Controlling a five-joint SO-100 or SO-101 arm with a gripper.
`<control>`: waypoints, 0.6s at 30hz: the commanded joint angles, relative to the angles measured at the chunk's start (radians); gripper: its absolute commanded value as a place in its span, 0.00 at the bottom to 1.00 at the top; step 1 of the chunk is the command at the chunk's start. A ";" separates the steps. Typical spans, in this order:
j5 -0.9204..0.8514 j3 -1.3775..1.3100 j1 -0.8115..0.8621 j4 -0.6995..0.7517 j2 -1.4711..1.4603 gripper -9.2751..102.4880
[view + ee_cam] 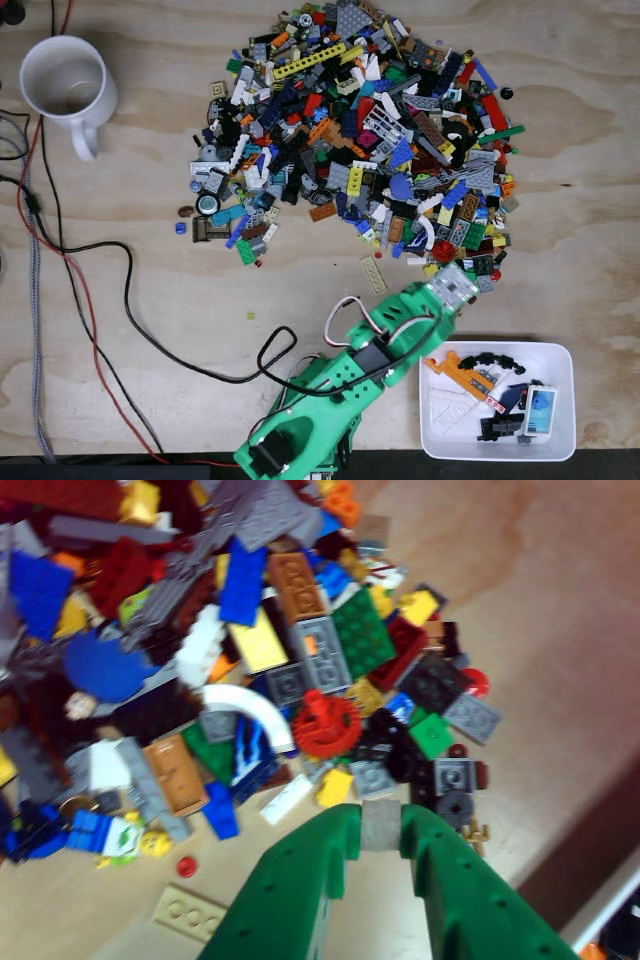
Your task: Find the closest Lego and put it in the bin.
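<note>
In the wrist view, lower centre, the green gripper point(381, 827) pinches a small grey Lego piece point(380, 825) at the pile's point(360, 140) edge; the white bin point(560, 440) sits lower right in the fixed view.

The arm point(345, 385) was all bright green printed plastic, chunky segments with black servo blocks set into them. A loop of white, red and black wire ran along the top near the wrist. The gripper point(380, 825) fingers point(300, 880) were the same green, tapered, with rows of little round holes down their faces.
</note>
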 commanded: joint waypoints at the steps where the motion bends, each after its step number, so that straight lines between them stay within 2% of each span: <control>1: 0.038 0.227 -0.443 0.183 0.304 0.08; 4: 0.109 0.345 -0.626 0.307 0.503 0.08; 8: 0.156 0.479 -0.775 0.403 0.709 0.08; 12: 0.181 0.569 -0.848 0.423 0.709 0.08; 18: 0.179 0.673 -0.885 0.376 0.709 0.08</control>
